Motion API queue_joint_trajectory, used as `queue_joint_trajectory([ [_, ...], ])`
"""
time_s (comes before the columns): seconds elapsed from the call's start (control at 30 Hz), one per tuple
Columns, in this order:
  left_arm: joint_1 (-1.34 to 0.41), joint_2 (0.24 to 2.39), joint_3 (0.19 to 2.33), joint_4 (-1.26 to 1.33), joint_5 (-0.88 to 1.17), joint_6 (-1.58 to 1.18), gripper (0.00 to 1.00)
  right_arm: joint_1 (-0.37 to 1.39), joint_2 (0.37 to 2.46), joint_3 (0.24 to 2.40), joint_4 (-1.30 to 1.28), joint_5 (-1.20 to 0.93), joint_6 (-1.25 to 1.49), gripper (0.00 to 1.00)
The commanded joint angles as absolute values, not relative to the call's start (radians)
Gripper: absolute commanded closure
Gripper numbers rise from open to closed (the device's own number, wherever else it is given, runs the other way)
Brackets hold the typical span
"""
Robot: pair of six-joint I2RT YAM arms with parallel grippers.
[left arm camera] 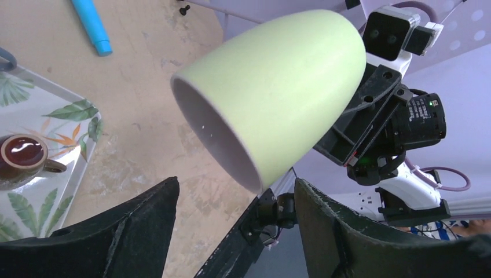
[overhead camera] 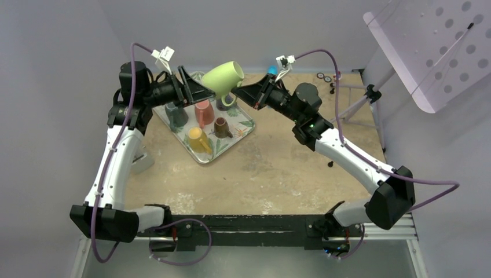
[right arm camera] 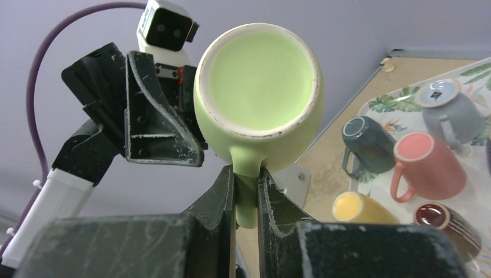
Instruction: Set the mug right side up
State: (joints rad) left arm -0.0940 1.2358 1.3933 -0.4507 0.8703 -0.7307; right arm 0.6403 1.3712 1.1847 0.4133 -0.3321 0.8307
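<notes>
Enclosing worn beige tabletop (overhead camera: 278,168), lilac walls (overhead camera: 260,29), mug (overhead camera: 223,76) aloft

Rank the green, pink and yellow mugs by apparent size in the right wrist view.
1. Green mug, largest, but nearest the camera, so its true lead is unsure.
2. Pink mug.
3. Yellow mug, smallest, only partly in view.

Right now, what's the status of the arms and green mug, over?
Right gripper shut on green mug, by its handle. Left gripper open, facing its mouth. Mug aloft, tipped sideways. Tray with other mugs below.

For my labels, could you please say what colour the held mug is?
Light green; the mug shows best in the right wrist view.
</notes>
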Motion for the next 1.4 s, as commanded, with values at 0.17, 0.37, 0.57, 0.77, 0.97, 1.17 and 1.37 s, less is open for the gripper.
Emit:
queue_joint_trajectory([
  [0.17, -0.098, 1.255, 1.475, -0.347, 0.894, -0.81, 0.42, 0.675, 1.417, 1.224, 0.614, -0.417, 0.933, 1.0],
  [0.37, -0.103, 1.255, 1.429, -0.28, 0.931, -0.877, 0.69, 0.704, 1.477, 1.254, 0.63, -0.454, 0.952, 1.0],
  [0.57, -0.103, 1.249, 1.44, -0.374, 0.88, -0.784, 1.0, 0.707, 1.515, 1.228, 0.611, -0.465, 0.962, 1.0],
  [0.77, -0.103, 1.243, 1.476, -0.653, 0.667, -0.427, 1.0, 0.708, 1.501, 1.221, 0.415, -0.403, 0.841, 0.51],
  [0.97, -0.103, 1.208, 1.477, -0.872, 0.511, -0.121, 1.0, 0.708, 1.48, 1.215, 0.276, -0.371, 0.754, 0.38],
  [1.17, -0.103, 1.196, 1.541, -1.223, 0.444, 0.231, 1.0, 0.708, 1.44, 1.237, 0.146, -0.307, 0.665, 0.36],
  [1.37, -0.102, 1.197, 1.45, -1.493, 0.284, 0.48, 1.0, 0.707, 1.413, 1.26, 0.029, -0.199, 0.584, 0.35],
])
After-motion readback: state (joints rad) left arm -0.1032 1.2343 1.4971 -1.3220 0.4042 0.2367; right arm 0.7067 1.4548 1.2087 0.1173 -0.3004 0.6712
